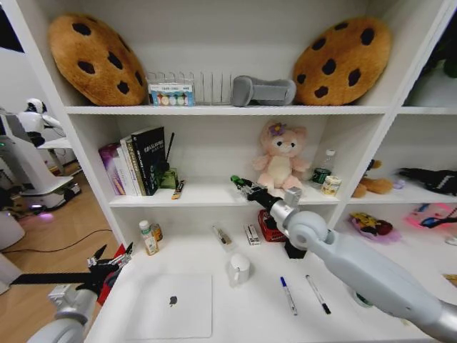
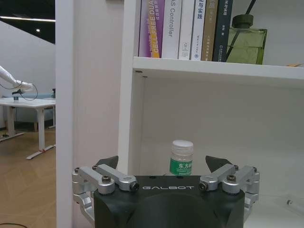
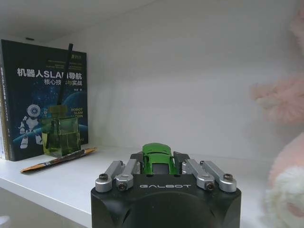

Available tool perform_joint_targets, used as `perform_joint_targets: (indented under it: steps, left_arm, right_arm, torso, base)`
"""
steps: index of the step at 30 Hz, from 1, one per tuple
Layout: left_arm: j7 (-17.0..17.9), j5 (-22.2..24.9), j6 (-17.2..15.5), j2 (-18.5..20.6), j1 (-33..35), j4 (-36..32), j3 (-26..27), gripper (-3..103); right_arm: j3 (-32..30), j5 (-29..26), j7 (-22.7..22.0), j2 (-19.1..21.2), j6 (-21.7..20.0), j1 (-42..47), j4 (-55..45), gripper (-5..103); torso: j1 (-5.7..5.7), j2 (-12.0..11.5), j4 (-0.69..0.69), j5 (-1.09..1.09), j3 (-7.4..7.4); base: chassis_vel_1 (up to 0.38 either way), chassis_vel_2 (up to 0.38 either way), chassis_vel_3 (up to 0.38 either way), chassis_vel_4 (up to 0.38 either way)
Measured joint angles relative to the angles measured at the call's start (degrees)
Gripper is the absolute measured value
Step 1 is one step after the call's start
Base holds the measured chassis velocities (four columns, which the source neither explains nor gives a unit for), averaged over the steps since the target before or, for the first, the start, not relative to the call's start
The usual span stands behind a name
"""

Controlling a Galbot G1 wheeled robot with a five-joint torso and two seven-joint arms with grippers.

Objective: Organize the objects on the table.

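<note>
My right gripper (image 1: 240,184) reaches up over the middle shelf (image 1: 207,193), just left of the pink plush (image 1: 280,163). It is shut on the tiny green toy car (image 3: 157,158), which sits between its fingers in the right wrist view. Down on the white table (image 1: 243,318) lie the thin silver laptop (image 1: 171,305), a blue-capped marker (image 1: 288,295) and a black marker (image 1: 318,294). My left gripper (image 1: 111,260) hovers open at the table's left end and holds nothing. It faces a small white bottle (image 2: 182,158).
A white mug (image 1: 239,269), two small bottles (image 1: 149,239), a red box (image 1: 269,227) and small items stand at the back of the table. On the middle shelf are books (image 1: 136,161), a green diffuser bottle (image 3: 61,135) and a pen (image 3: 59,159).
</note>
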State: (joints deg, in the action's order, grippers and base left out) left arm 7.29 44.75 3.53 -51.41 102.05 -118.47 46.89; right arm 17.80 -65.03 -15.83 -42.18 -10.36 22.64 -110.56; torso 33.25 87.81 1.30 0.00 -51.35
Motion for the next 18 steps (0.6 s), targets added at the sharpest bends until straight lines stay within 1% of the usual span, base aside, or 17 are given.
perform_joint_targets:
  steps: [2,3,5,11,18]
  left_arm:
    - [0.0,0.0,0.0,0.0,0.0,0.0,0.0,100]
    - [0.0,0.0,0.0,0.0,0.0,0.0,0.0,100]
    - [0.0,0.0,0.0,0.0,0.0,0.0,0.0,100]
    - [0.0,0.0,0.0,0.0,0.0,0.0,0.0,100]
    - [0.0,0.0,0.0,0.0,0.0,0.0,0.0,100]
  right_arm:
    - [0.6,-0.1,-0.1,-0.5,0.0,-0.7,0.5,33]
    - [1.8,-0.4,-0.7,-1.5,-0.2,-2.1,1.4,33]
    - [3.3,-0.5,-1.1,-2.1,-0.4,-3.6,2.3,33]
    - [4.8,-0.6,-2.0,-2.2,-0.9,-4.7,3.0,33]
    - [5.0,-0.9,-3.1,-2.1,-1.7,-4.5,3.1,33]
  torso:
    - [0.0,0.0,0.0,0.0,0.0]
    - [0.0,0.0,-0.01,0.0,0.0]
    - [-0.01,0.0,-0.01,-0.01,0.0]
    - [-0.01,0.0,0.0,0.0,0.0]
    - [-0.01,0.0,0.0,0.01,0.0]
  base:
    - [0.0,0.0,0.0,0.0]
    - [0.0,0.0,0.0,0.0]
    - [0.0,0.0,0.0,0.0]
    - [0.0,0.0,0.0,0.0]
    - [0.0,0.0,0.0,0.0]
